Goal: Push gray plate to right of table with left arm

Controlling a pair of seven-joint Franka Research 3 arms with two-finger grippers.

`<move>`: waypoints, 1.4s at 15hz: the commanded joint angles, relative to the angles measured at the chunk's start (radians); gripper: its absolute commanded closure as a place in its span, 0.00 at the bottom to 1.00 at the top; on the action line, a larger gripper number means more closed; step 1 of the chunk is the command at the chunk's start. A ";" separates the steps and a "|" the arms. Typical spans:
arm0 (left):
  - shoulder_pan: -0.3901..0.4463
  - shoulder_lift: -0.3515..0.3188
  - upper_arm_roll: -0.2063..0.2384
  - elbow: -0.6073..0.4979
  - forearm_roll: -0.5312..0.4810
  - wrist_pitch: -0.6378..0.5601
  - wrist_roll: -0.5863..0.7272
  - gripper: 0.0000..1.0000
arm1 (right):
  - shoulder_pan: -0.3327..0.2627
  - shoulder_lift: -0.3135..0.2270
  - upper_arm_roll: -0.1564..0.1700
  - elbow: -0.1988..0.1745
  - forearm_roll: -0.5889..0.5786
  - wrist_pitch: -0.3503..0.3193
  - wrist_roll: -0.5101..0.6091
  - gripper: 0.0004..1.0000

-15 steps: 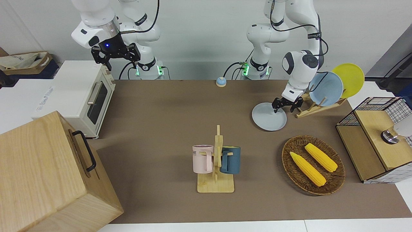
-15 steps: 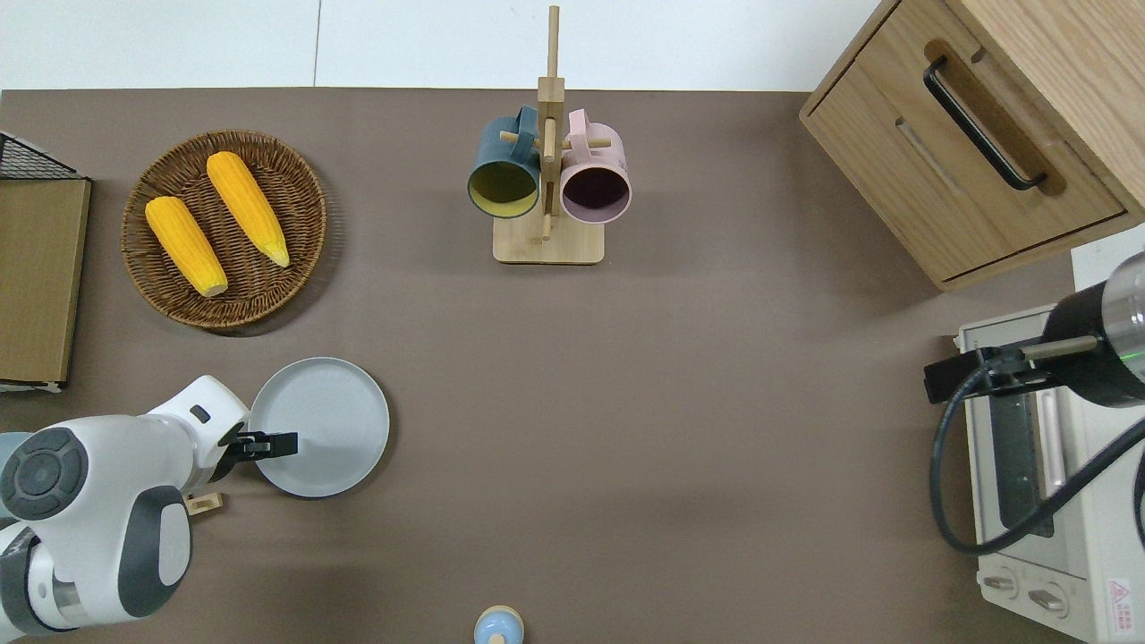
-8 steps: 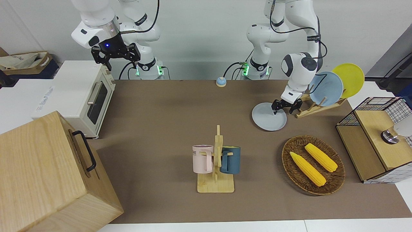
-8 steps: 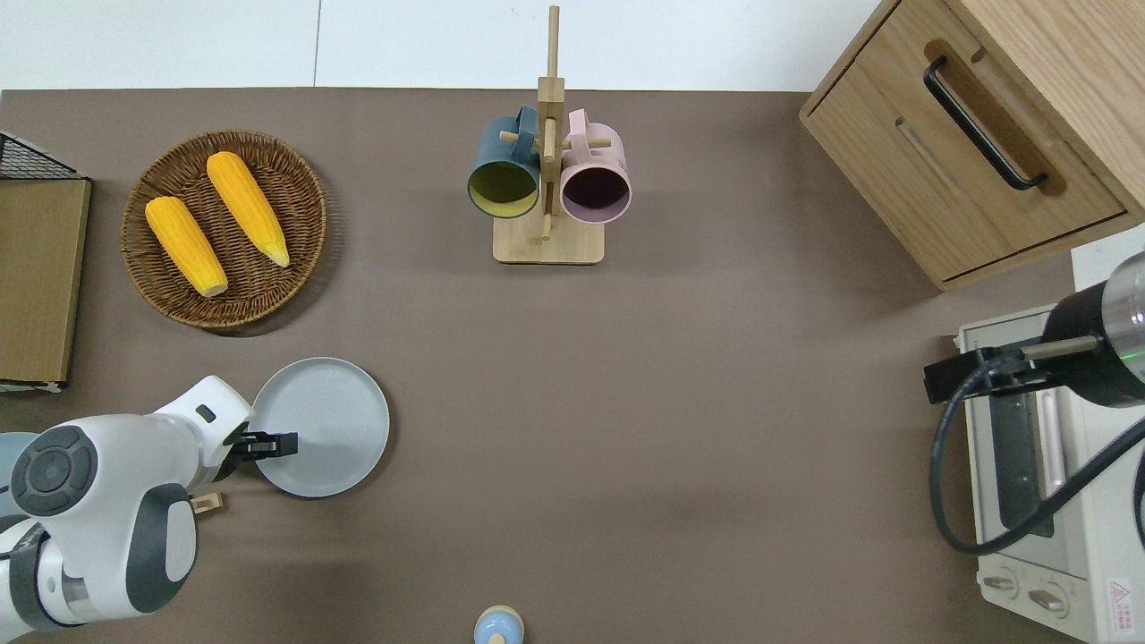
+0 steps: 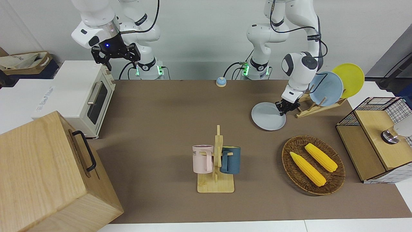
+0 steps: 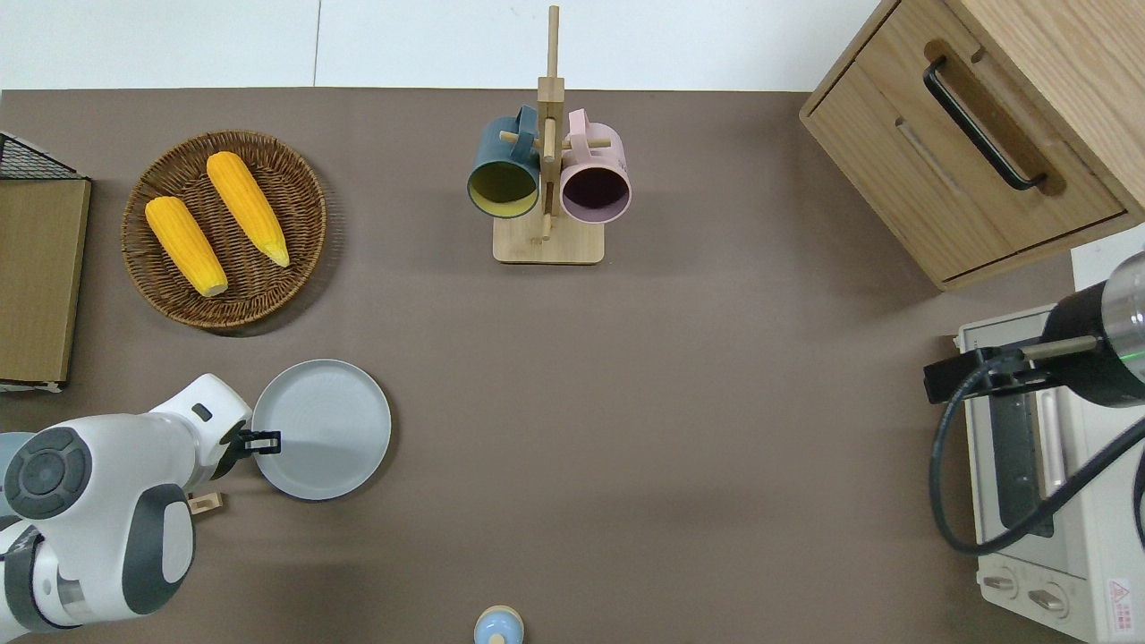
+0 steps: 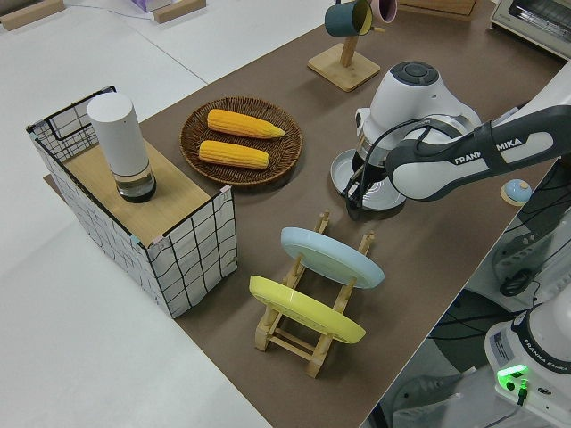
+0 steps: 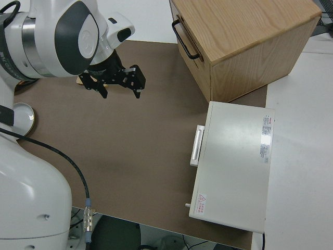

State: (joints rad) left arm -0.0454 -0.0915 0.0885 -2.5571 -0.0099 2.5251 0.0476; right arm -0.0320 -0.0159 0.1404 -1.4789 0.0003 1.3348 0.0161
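Beside the dish rack (image 5: 317, 106), the left gripper (image 6: 266, 439) — fingers closed — touches the gray plate (image 6: 322, 429); corn basket (image 6: 224, 229) near.

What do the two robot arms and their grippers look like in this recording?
The left arm and right arm are alike: glossy white rounded links, dark gray joint caps and rings, loose black cables. FRANKA EMIKA lettering marks the left arm's black link. Each carries a small black gripper: left, right, the right arm's wrist lit blue.
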 commanded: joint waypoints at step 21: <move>-0.014 0.041 -0.217 -0.009 -0.012 0.023 -0.277 1.00 | -0.020 -0.002 0.016 0.009 0.004 -0.016 0.012 0.02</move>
State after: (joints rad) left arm -0.0475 -0.0848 -0.0693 -2.5573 -0.0147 2.5268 -0.1460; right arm -0.0320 -0.0159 0.1404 -1.4789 0.0003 1.3348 0.0161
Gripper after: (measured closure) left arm 0.987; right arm 0.013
